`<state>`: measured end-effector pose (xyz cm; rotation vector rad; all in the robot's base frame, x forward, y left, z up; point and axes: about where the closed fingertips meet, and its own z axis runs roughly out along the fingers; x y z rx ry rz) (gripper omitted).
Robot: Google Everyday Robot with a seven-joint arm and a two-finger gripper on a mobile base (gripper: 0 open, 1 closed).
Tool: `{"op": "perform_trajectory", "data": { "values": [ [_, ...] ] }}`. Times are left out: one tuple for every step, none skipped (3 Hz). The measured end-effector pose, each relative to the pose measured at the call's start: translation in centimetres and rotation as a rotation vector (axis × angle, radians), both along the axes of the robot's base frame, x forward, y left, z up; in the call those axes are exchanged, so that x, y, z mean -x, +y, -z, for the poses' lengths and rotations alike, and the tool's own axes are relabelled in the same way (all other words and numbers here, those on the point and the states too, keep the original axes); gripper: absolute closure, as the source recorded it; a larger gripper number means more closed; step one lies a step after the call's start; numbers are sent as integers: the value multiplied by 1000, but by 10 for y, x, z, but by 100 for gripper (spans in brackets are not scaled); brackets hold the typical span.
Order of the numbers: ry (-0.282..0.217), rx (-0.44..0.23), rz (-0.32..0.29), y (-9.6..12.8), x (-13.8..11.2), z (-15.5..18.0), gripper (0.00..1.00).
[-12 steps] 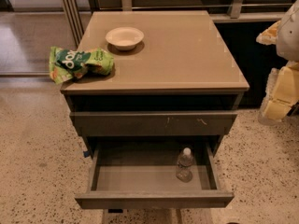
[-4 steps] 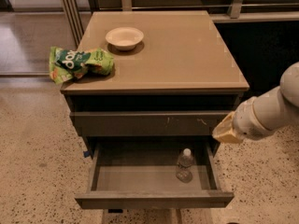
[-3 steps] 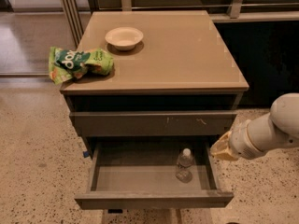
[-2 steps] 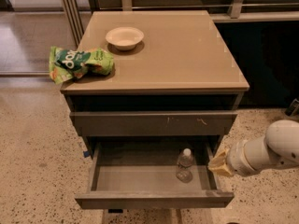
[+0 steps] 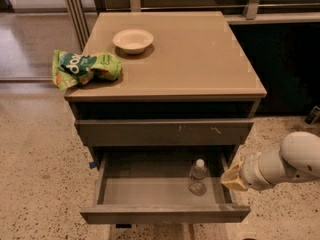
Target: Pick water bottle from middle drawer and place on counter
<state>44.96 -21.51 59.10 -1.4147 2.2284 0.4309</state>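
The water bottle [image 5: 198, 176] stands upright in the right part of the open middle drawer [image 5: 165, 214], which is pulled out at the bottom of the cabinet. It is clear with a white cap. My gripper [image 5: 233, 178] is at the end of the white arm [image 5: 282, 165] that comes in from the right. It sits over the drawer's right side wall, a little to the right of the bottle and apart from it. The tan counter [image 5: 195, 59] is the cabinet's top.
A white bowl [image 5: 133, 39] and a green chip bag [image 5: 85, 68] lie on the left part of the counter. A shut drawer front with pale scratch marks [image 5: 165, 132] is above the open drawer. Speckled floor surrounds the cabinet.
My arm has come down from beside the cabinet's upper right to the open drawer's right edge, closer to the bottle. The bottle, bowl and bag have not moved.
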Motion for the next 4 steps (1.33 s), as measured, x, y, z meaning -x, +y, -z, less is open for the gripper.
{"op": "perform_trajectory", "data": {
  "values": [
    [-52, 17, -22, -5, 4, 9, 58],
    [-128, -2, -36, -8, -1, 23, 35],
    [-157, -47, -36, -10, -11, 43, 44],
    [-137, -107, -28, -9, -23, 69, 51]
  ]
}}
